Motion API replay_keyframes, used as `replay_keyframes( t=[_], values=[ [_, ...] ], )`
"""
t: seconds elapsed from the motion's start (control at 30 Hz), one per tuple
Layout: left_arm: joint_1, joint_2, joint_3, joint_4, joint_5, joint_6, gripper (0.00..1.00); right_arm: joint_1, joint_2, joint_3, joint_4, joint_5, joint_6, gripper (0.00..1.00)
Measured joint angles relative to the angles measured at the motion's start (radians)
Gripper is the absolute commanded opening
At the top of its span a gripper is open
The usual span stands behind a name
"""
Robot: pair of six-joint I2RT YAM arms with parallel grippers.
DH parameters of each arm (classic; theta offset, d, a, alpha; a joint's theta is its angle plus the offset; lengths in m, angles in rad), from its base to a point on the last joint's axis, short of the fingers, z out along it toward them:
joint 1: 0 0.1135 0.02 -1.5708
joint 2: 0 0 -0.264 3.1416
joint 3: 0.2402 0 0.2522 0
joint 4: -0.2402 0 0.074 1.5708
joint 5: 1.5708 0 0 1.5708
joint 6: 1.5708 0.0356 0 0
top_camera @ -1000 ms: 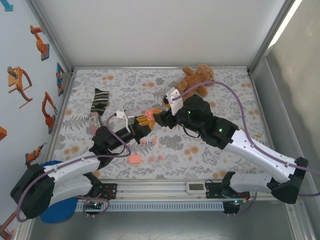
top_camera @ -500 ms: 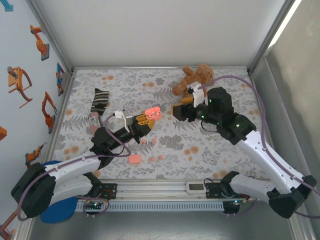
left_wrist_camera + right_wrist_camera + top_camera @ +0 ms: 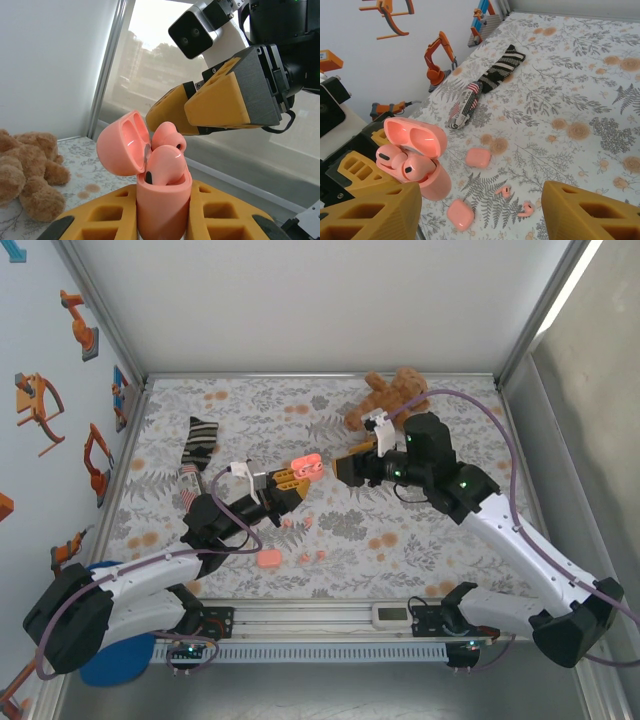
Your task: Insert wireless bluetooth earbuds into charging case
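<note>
Pink plastic is showing between the two arms: the charging case (image 3: pixel 306 464) is standing upright in the left gripper (image 3: pixel 297 478), whose jaws are pressing on both sides of its lower half and holding it above the table (image 3: pixel 250 405). The lid (image 3: pixel 124 142) of the case is hanging open and tilting back. Two earbuds (image 3: pixel 164 159) are sitting in the case. In the left wrist view one is lying low in its socket, and the other is sticking out higher behind it.

The right gripper (image 3: pixel 342 466) is hovering just beside the case at about the same height and pointing toward it. Its jaws are standing wide apart and are gripping nothing.

On the flowered cloth (image 3: pixel 570 75) below, two more pink cases (image 3: pixel 478 157) are lying near each other, and four loose earbuds (image 3: pixel 505 191) are resting close to them. A brown teddy bear (image 3: pixel 392 395) is lying at the far side of the table, behind the right gripper. A striped sock (image 3: pixel 197 445) is lying toward the left side, well apart from the held case.
</note>
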Motion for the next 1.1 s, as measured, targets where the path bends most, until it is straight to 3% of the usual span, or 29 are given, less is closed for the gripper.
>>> replay_keyframes(
  t=[1.1],
  values=[
    [-0.002, 0.0, 0.0, -0.001, 0.0, 0.0, 0.0, 0.004, 0.066, -0.003, 0.062, -0.06, 0.021, 0.63]
  ],
)
